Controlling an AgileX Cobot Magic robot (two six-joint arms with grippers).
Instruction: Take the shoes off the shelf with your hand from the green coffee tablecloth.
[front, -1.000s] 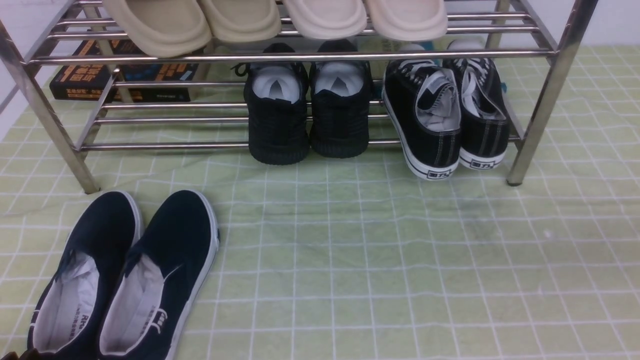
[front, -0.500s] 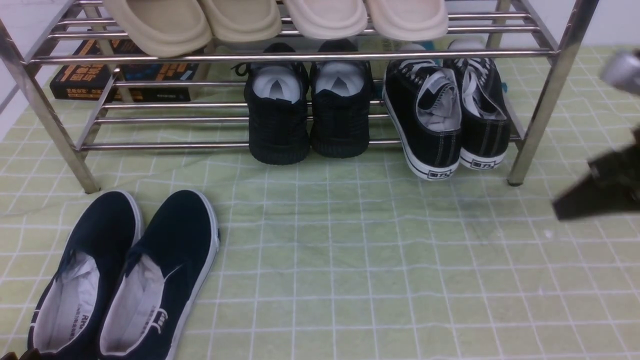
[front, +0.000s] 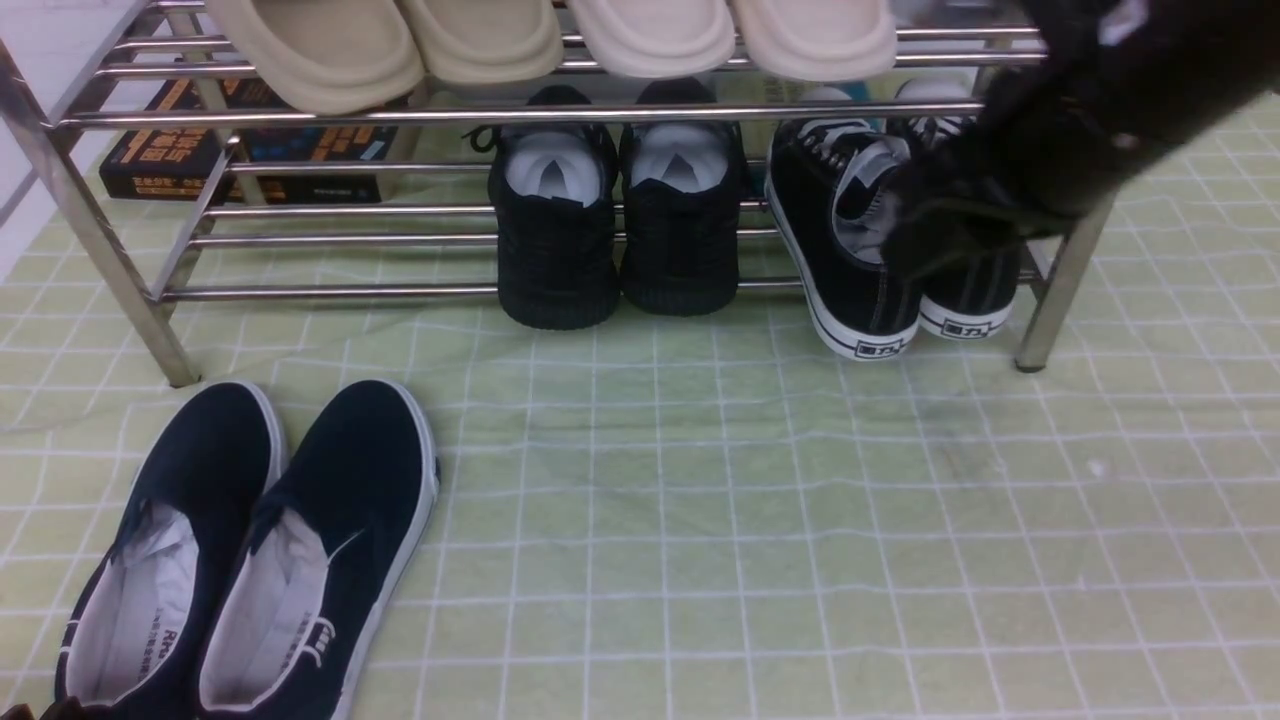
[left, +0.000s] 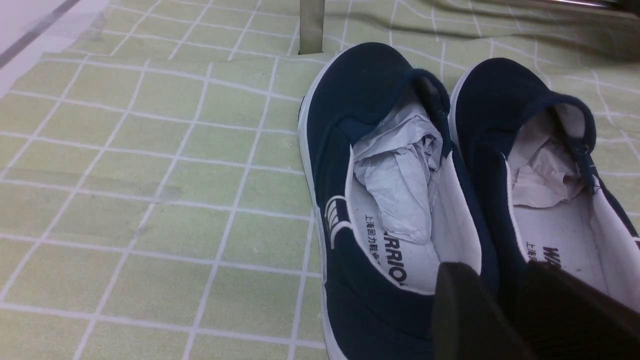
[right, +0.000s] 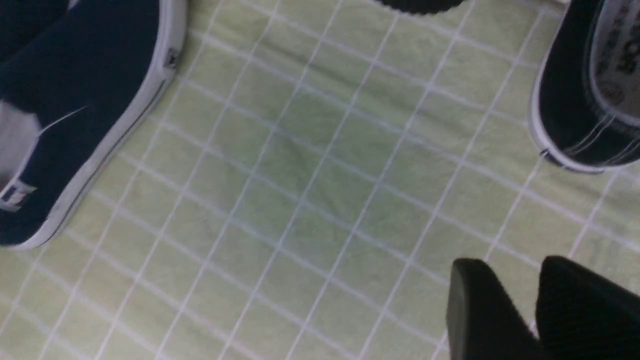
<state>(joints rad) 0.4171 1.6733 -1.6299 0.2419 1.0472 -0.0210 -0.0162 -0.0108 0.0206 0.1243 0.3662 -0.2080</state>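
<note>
The shoes, black canvas lace-ups with white-edged soles, sit at the right end of the shelf's lower tier, heels toward me. My right gripper, black and blurred, reaches in from the upper right and covers part of the right shoe. In the right wrist view this gripper is open over the green tablecloth, holding nothing, with one canvas shoe's heel nearby. My left gripper stands open at the heels of the navy slip-ons, its fingers on either side of their adjoining walls.
Beige slippers fill the top tier. All-black knit sneakers sit mid lower tier. A book lies behind the shelf on the left. The navy slip-ons rest on the tablecloth front left. A steel leg stands beside the canvas shoes.
My right arm came in from the right edge and swept up and left, now in front of the canvas shoes. No shoe has moved.
</note>
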